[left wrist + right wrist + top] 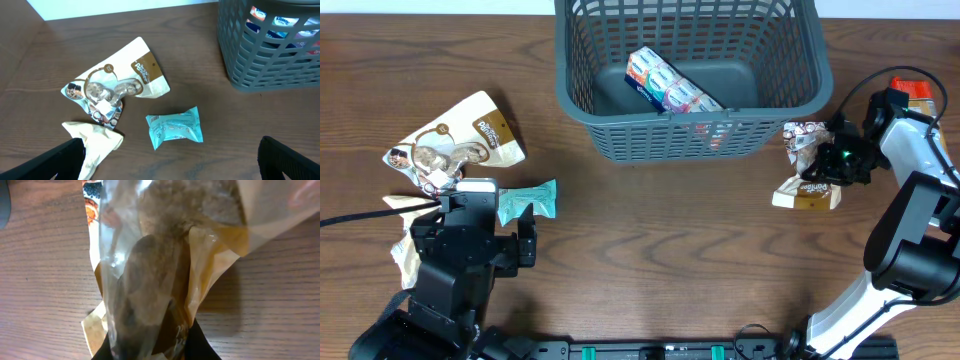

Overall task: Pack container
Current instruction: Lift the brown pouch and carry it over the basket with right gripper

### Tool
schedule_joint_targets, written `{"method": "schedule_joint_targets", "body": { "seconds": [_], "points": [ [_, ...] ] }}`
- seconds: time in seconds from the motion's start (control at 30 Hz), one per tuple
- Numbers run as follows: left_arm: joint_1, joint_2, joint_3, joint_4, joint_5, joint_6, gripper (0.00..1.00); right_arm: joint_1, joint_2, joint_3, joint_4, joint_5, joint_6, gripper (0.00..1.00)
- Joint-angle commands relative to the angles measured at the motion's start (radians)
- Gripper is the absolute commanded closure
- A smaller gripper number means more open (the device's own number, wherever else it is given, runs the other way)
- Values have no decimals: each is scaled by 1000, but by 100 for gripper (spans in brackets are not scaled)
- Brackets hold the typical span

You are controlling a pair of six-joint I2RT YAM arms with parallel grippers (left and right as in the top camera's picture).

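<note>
The grey-blue slotted basket stands at the back middle of the table, with a colourful tissue pack inside; it also shows in the left wrist view. My right gripper is shut on a clear and brown cookie packet, right of the basket; the packet fills the right wrist view. My left gripper is open and empty, high above the table, well away from a teal packet, which also shows in the left wrist view.
A white and brown cookie bag lies at the left, with a cream packet near it. An orange packet lies at the far right behind the right arm.
</note>
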State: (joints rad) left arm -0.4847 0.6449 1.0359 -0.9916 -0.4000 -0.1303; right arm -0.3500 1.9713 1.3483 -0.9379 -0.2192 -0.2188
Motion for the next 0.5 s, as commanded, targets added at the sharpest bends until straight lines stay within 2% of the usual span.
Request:
{"method": "schedule_joint_targets", "body": {
  "seconds": [0.0, 0.2, 0.47],
  "points": [
    [-1, -2, 13, -3, -13, -1, 1, 4, 32, -4, 7, 50, 44, 99],
    [-1, -2, 13, -3, -13, -1, 1, -11, 31, 100, -62, 50, 93, 99],
    [-1, -2, 13, -3, -13, -1, 1, -58, 31, 419, -243, 45, 146, 99]
  ]
}}
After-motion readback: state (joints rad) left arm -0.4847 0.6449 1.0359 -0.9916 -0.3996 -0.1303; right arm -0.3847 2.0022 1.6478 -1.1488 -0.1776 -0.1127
